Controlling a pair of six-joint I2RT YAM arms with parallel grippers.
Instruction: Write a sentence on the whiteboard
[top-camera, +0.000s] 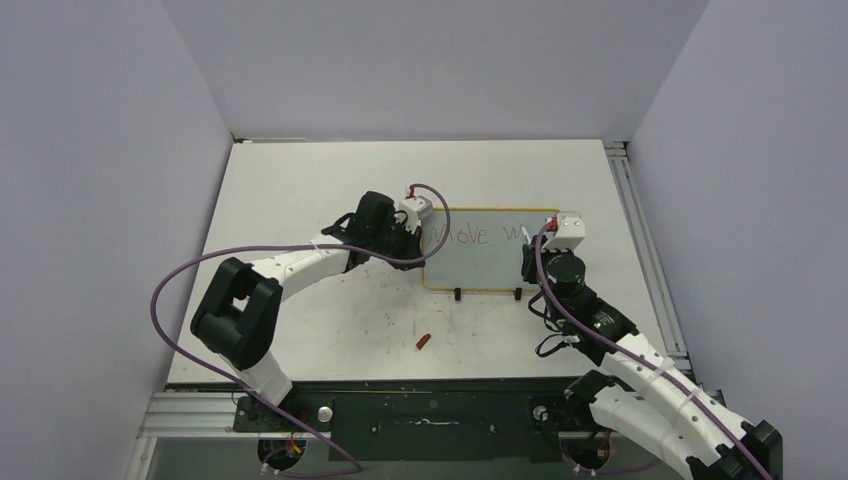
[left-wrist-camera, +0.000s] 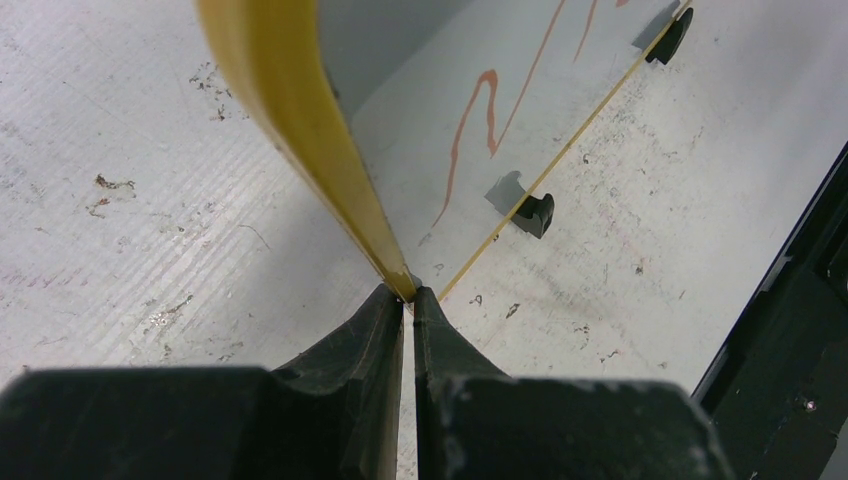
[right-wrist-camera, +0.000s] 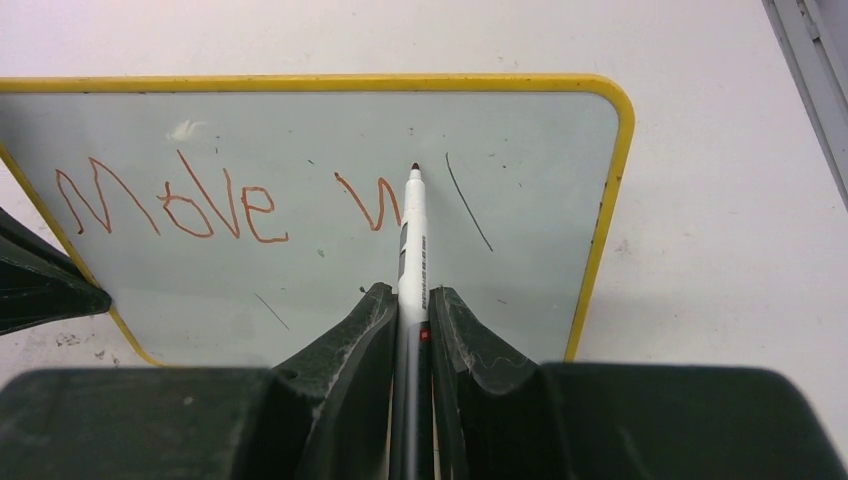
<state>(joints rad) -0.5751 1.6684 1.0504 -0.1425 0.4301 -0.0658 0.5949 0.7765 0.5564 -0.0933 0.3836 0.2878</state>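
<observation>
Scuffed white worktop between grey walls. A small red piece lies in front of the whiteboard. The left fingers pinch the whiteboard's left yellow edge. The right fingers, at its right end, clamp a marker — tip at the face beside the sentence, so far "Move w".

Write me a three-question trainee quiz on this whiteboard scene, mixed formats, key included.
1. True or false: the right gripper holds a marker.
2. Which word of the sentence is complete on the whiteboard? A) Purpose B) Move C) With
3. Fill in: the left gripper is shut on the whiteboard's yellow ____.
Key: 1 true; 2 B; 3 frame.
</observation>
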